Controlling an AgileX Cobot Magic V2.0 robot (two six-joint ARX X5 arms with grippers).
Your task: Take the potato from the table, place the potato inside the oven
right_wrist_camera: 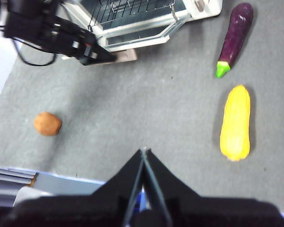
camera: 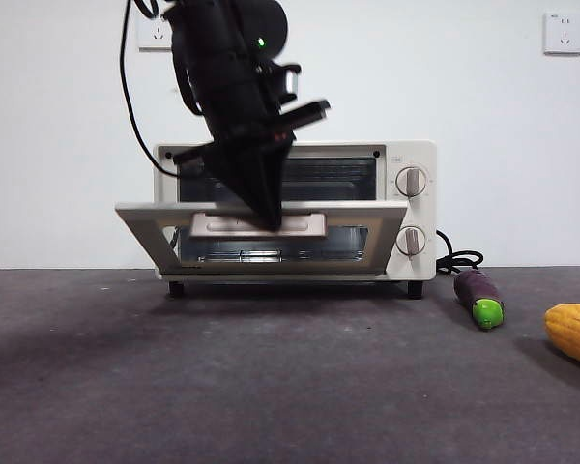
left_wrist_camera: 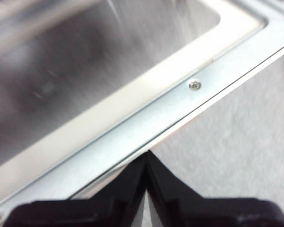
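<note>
The potato [right_wrist_camera: 48,124], round and orange-brown, lies alone on the table [camera: 271,387]; only the right wrist view shows it. The cream oven [camera: 420,208] stands at the back with its glass door [camera: 155,209] tilted partly open. My left gripper [camera: 269,224] comes down from above, jaws shut, its tip against the door's handle [camera: 309,227]. In the left wrist view my left gripper [left_wrist_camera: 146,153] sits at the edge of the door's metal frame [left_wrist_camera: 180,113] with nothing between the jaws. My right gripper [right_wrist_camera: 143,150] is shut and empty, high over the table's near edge, well away from the potato.
A purple eggplant [camera: 478,295] with a green end lies right of the oven beside its black cord [camera: 459,259]. A yellow corn cob [camera: 575,332] lies further right and nearer. The oven's wire rack [right_wrist_camera: 132,9] shows through the opening.
</note>
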